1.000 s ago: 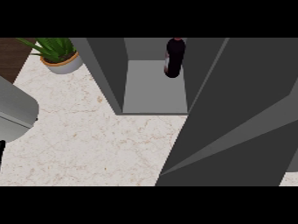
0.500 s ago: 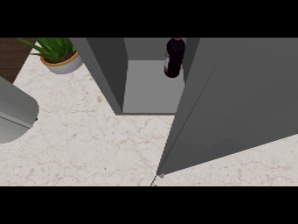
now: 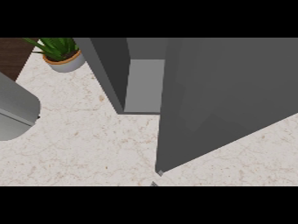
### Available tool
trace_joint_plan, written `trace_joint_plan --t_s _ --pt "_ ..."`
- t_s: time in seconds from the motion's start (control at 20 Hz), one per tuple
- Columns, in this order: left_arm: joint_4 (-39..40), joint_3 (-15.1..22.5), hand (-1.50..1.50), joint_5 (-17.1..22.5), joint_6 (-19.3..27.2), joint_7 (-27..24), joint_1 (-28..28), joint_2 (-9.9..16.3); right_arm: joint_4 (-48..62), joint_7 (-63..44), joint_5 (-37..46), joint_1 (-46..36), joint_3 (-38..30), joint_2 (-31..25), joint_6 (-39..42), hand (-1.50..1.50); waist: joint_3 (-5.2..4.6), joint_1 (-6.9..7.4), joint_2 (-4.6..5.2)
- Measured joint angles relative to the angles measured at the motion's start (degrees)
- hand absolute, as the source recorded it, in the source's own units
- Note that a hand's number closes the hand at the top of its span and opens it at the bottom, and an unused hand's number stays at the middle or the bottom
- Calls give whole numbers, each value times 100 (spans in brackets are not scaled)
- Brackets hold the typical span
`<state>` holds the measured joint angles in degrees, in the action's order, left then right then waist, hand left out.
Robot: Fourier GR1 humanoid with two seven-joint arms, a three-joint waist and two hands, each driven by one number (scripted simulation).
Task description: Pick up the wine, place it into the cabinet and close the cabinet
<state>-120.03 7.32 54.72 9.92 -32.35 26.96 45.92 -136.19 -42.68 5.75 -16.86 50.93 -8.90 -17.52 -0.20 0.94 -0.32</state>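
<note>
Fingers: you cannot tell, neither hand shows.
Your cabinet door [image 3: 235, 96] hides the right part of the opening; potted plant [image 3: 60, 54] sits on the counter [image 3: 80, 144].

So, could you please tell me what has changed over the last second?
The large grey cabinet door has swung further across the opening towards shut, and now hides the dark wine bottle that showed inside. The black hand at the left edge has left the view. The potted green plant and the grey rounded object stayed put.

No text, label, brand, number or sign can be read anywhere.
</note>
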Motion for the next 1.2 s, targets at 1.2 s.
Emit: trace_joint_plan --t_s 1.2 --pt "387 45 -150 -284 121 505 -747 -594 4667 1074 -1802 -4952 -1928 815 -659 150 11 50 45"
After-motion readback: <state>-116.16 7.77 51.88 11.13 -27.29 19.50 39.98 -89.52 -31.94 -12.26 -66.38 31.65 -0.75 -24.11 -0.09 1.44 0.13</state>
